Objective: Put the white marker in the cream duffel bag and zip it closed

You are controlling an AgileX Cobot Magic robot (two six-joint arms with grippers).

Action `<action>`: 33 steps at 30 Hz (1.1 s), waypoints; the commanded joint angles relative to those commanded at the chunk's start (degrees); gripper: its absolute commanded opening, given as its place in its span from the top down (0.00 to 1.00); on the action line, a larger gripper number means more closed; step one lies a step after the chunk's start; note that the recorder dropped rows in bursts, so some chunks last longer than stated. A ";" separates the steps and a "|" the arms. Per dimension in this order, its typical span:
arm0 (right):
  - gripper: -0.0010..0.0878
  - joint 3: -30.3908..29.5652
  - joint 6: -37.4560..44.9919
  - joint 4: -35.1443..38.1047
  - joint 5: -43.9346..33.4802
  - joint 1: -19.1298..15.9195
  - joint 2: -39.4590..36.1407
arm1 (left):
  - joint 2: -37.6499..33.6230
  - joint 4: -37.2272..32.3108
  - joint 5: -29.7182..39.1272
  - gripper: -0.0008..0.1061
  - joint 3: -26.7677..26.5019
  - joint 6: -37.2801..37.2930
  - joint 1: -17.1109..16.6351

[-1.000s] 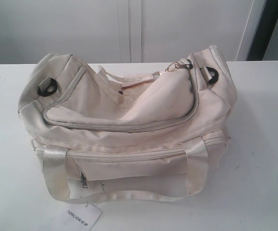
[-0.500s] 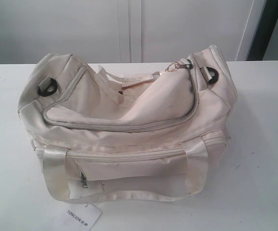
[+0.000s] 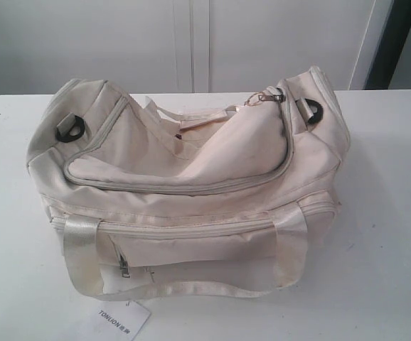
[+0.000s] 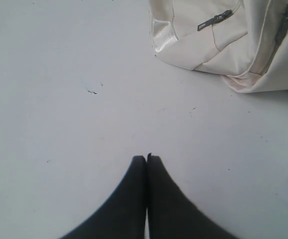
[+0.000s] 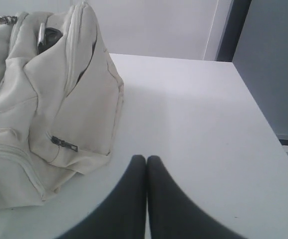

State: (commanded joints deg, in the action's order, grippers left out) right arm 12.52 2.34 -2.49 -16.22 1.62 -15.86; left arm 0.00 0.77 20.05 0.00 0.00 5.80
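Near worktop [image 3: 383, 270] edge: paper tag [image 3: 124, 320]. The left pincer [image 4: 146, 158] and right pincer [image 5: 146, 158] are both pressed together, empty, beside the cream duffel bag [image 3: 191, 163], mid-worktop. It looks soft, slumpy, probably light; grab the zip pull [image 3: 262, 97] at its far right end. No white marker visible, maybe inside.

A white table [image 3: 383, 213] is seen, its top marked here and there by small dark specks [image 4: 91, 91]. The cream duffel bag [image 3: 191, 177] is set on it near the middle, its front handle strap [image 3: 170, 290] laid flat on the tabletop. A white paper tag [image 3: 124, 320] with dark print is laid just beside that strap.
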 joint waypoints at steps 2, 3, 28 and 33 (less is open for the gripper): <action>0.99 0.00 0.00 0.00 -0.30 0.00 0.85 | 0.00 0.00 0.00 0.99 0.00 0.00 0.00; 0.99 0.00 0.00 0.00 -0.47 0.00 1.14 | 0.00 0.00 0.00 0.99 0.00 0.00 0.00; 0.99 -12.52 0.18 0.11 -3.39 0.00 15.86 | 0.00 0.00 -0.12 0.99 0.00 0.00 0.00; 0.99 -12.52 0.18 0.11 -3.39 0.00 15.86 | 0.00 0.00 -0.12 0.99 0.00 0.00 0.00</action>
State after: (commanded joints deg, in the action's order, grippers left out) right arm 0.00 2.52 -2.38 -19.60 1.62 0.00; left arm 0.00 0.77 19.92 0.00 0.00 5.80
